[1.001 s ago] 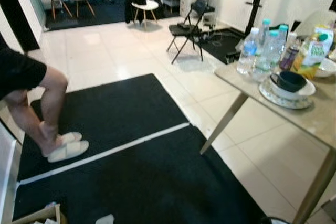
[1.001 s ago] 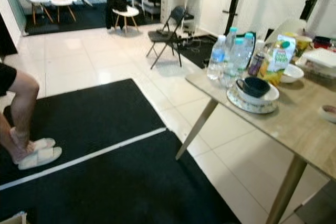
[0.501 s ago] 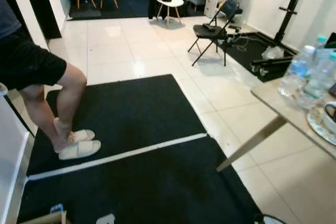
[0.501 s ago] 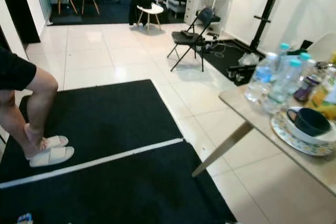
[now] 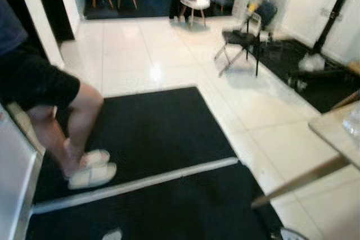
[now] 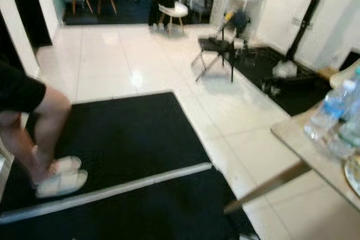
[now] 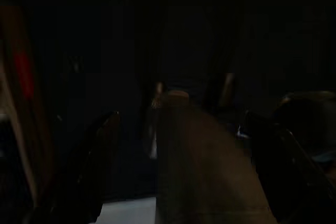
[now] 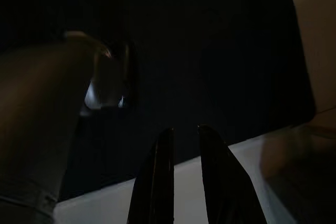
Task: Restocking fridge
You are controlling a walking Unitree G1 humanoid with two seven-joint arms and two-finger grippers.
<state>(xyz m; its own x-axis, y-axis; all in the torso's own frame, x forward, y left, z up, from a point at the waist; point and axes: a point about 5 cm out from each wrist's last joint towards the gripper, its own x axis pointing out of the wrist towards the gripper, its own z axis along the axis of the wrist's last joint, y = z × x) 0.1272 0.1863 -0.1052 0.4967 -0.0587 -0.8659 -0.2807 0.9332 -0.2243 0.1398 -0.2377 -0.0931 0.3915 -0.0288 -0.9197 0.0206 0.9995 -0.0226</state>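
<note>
Clear water bottles (image 6: pixel 327 117) with blue caps stand at the near corner of a beige table (image 6: pixel 297 139) on my right, blurred. A white panel (image 5: pixel 10 179) runs along the left edge of the left eye view; I cannot tell what it belongs to. My right gripper (image 8: pixel 181 179) hangs low over a dark mat, its two black fingers close together with nothing between them. The left wrist view is very dark: a blurred brownish shape (image 7: pixel 202 166) and little else can be made out.
A person sits at the left, feet on the black mat (image 5: pixel 149 130), bare legs (image 5: pixel 84 113) and white slippers (image 5: pixel 91 172) showing. A white strip (image 5: pixel 140 182) crosses the mat. A black folding chair (image 5: pixel 243 39) and white chairs (image 6: pixel 169 10) stand beyond on pale tiles.
The camera has swung further left and the picture is blurred: the table and bottles have slid toward the right edge, and the person now sits further into view.
</note>
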